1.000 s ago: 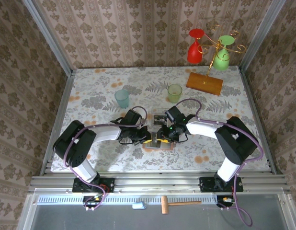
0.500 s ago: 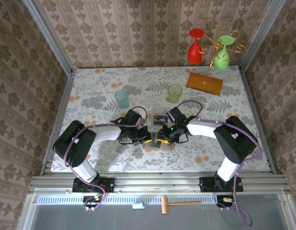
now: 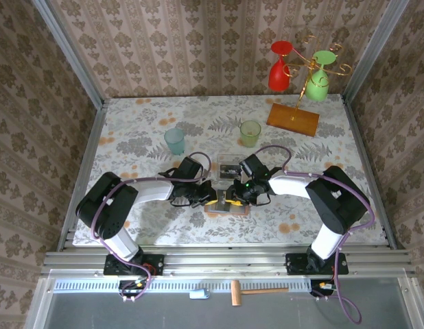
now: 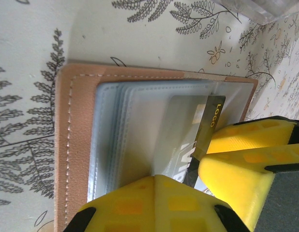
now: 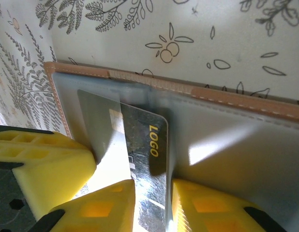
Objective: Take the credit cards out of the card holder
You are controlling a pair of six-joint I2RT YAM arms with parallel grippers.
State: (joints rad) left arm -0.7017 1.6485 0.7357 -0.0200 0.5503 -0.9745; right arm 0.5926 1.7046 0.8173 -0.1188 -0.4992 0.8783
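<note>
At six o'clock in the right wrist view, my right gripper [image 5: 150, 205] closes in on the half-drawn credit card [image 5: 152, 140]. My left gripper [image 5: 40, 162], closed empty at eight, pins the card holder [image 5: 236, 99] to the table. If that pin slips, the holder drags along.

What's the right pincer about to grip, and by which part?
The right pincer is about to pinch the dark glossy plastic card marked LOGO by the end outside the salmon-pink card holder.

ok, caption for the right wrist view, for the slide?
Right gripper closes in on a LOGO-marked credit card, partly out of the pink card holder.
</note>
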